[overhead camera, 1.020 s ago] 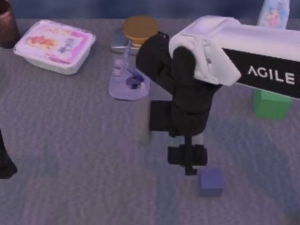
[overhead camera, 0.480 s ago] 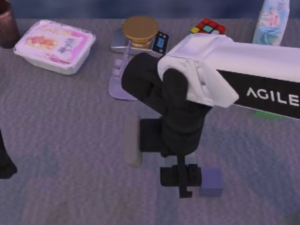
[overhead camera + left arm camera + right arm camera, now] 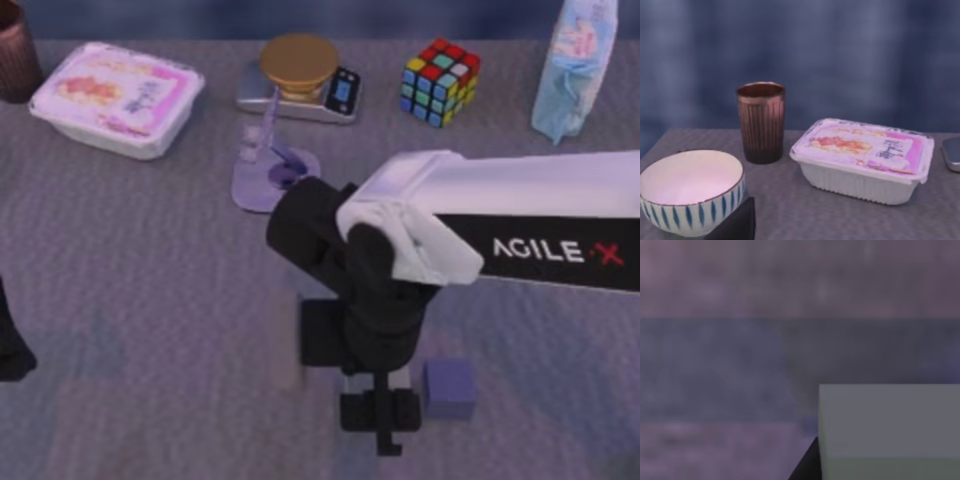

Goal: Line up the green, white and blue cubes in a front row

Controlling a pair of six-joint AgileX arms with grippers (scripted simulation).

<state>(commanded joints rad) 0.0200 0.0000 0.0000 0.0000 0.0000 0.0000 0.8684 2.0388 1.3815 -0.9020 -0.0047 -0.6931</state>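
Your right pincer [image 3: 382,425] hangs low near the front edge of the desk [image 3: 150,300], just to the left of the blue cube [image 3: 448,388]. The top view hides what is under it. The right wrist view shows the white cube [image 3: 890,430] very close to the pincer. You cannot tell if the pincer is spread or pinching that cube. The green cube is not in sight; the big arm may be covering it.

It looks like you are putting the white cube next to the blue one. Go down slowly. Keep the white cube level with the blue cube, so both are just as far from the front edge. Leave a little gap, so you do not bump the blue cube. Lift straight up when you let go.

Your left arm [image 3: 10,345] waits at the left edge of the desk.

The right arm has "AGILE X" [image 3: 550,250] written on it. The food box [image 3: 118,95] has a pink label, but its words are too blurry to read.
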